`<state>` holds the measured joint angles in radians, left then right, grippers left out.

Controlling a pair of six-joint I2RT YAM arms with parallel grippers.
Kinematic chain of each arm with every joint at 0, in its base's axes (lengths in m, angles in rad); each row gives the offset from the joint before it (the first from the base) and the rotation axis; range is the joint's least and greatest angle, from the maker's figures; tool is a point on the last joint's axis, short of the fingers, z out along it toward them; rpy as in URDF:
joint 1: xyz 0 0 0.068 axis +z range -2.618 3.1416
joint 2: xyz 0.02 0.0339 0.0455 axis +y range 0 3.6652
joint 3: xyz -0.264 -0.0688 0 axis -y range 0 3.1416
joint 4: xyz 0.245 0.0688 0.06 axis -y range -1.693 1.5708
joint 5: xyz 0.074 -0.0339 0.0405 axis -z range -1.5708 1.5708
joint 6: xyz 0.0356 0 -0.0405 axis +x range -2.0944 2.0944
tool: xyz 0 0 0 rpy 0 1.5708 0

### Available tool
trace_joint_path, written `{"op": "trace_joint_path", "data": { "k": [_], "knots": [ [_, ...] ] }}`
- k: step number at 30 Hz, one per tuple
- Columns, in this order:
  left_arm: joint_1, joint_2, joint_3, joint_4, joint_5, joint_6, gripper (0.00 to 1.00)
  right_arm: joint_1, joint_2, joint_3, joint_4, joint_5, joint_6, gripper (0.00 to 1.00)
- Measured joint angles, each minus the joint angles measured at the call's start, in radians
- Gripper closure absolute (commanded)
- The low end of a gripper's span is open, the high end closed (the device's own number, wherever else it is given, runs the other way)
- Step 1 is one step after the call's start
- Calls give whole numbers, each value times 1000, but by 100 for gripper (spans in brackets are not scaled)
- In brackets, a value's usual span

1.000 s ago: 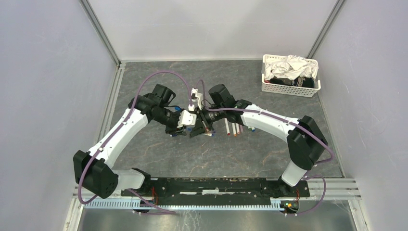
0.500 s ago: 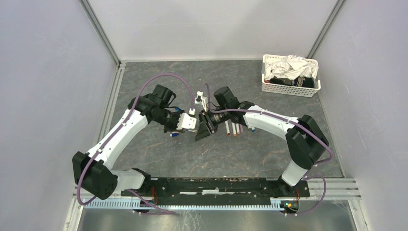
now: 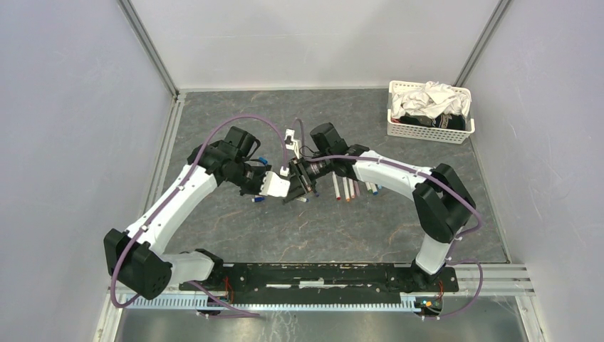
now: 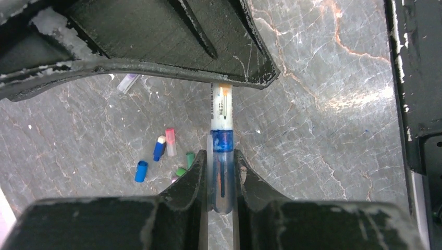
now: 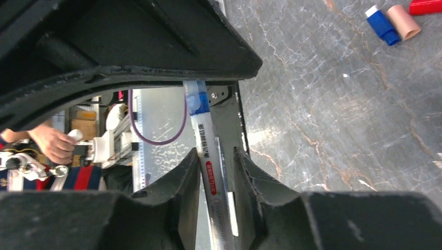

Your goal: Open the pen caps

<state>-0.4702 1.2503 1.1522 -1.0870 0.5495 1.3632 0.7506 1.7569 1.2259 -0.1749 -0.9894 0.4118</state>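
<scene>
Above the dark grey marbled tabletop (image 3: 342, 228) the two arms meet nose to nose. The left hand (image 4: 219, 156) pinches the translucent blue plastic pen cap (image 4: 221, 140). The thin white-barrelled marker pen (image 5: 207, 148) runs between the fingers of the right hand (image 5: 216, 156), though I cannot tell whether they clamp it. The step in hand, I judge, is uncapping this pen. The next move calls for a firm right grip, then a straight pull apart.

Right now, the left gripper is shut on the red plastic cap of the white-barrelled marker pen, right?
No. The left wrist view shows the left gripper shut on the blue plastic cap of the white-barrelled marker pen, not a red one.
</scene>
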Motion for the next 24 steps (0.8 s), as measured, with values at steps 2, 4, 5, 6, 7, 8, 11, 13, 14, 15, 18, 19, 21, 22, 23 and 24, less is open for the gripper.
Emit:
{"op": "trace_joint_path", "data": {
  "k": [2, 4, 5, 6, 7, 8, 11, 13, 14, 15, 18, 19, 21, 22, 23, 24],
  "knots": [
    [-3, 0, 0, 2, -13, 0, 91, 0, 14, 16, -3, -10, 2, 100],
    [-3, 0, 0, -3, -21, 7, 63, 2, 17, 21, 2, -37, -4, 100],
    [-3, -2, 0, -5, -24, 11, 56, 3, 17, 21, 1, -46, -5, 100],
    [-3, -3, 0, -6, -25, 18, 51, 3, 17, 21, 1, -48, -5, 100],
    [-3, -3, 0, -3, -26, 18, 44, 4, 17, 21, -3, -40, -5, 100],
    [-5, -5, 0, -6, -26, 19, 38, 4, 17, 21, -7, -37, -6, 100],
    [-7, -8, 14, -32, -23, 23, 35, 7, 18, 32, -45, -17, -18, 100],
    [-10, -7, 47, -55, -17, 23, 36, 9, 22, 60, -75, -3, -29, 100],
    [-13, -6, 68, -68, -16, 22, 38, 11, 23, 72, -82, 1, -35, 100],
    [-16, -5, 90, -75, -15, 23, 39, 14, 23, 89, -89, 5, -40, 100],
    [-27, -4, 126, -85, -14, 23, 43, 24, 23, 119, -96, 7, -50, 100],
    [-30, -4, 126, -85, -14, 23, 44, 28, 23, 126, -97, 7, -52, 100],
    [-38, -3, 124, -89, -14, 23, 47, 31, 23, 129, -99, 7, -56, 100],
    [-42, -3, 122, -87, -16, 24, 49, 33, 23, 129, -103, 7, -58, 100],
    [-47, -5, 117, -85, -17, 27, 50, 33, 23, 129, -106, 7, -60, 100],
    [-50, -6, 111, -85, -19, 29, 51, 34, 23, 129, -110, 7, -61, 100]
  ]
}}
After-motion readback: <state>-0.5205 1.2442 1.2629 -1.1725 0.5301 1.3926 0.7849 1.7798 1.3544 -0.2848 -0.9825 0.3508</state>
